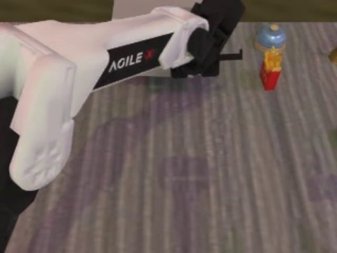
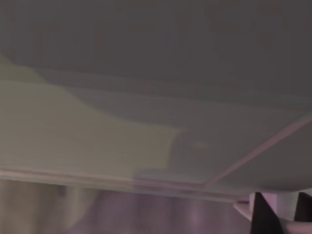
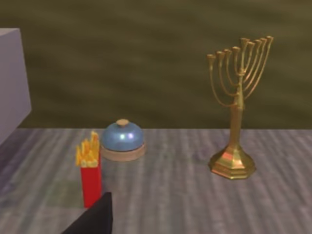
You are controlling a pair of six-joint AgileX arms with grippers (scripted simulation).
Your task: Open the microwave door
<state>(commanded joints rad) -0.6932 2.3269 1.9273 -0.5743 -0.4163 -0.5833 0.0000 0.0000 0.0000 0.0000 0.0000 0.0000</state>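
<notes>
L gripper point(image 1: 231, 52): black, at far edge of desk point(image 1: 210, 174), centre-top of top view, up against the microwave point(image 1: 138, 8). Fingers' opening: can't tell; only a thin dark finger pokes out to the right, and nothing seen in its grip. L wrist view filled w/ a pale grey flat panel, very close, seam lines running across it; can't say if it's the microwave door. Microwave itself mostly hidden under L arm point(image 1: 79, 79), only a light-grey strip shows at far edge. R gripper not in top view; can't tell its fingers. Right side of desk: red fries box point(image 1: 270, 71), blue bell point(image 1: 270, 36) just behind it, gold menorah point(image 3: 236, 112) apart from both.
</notes>
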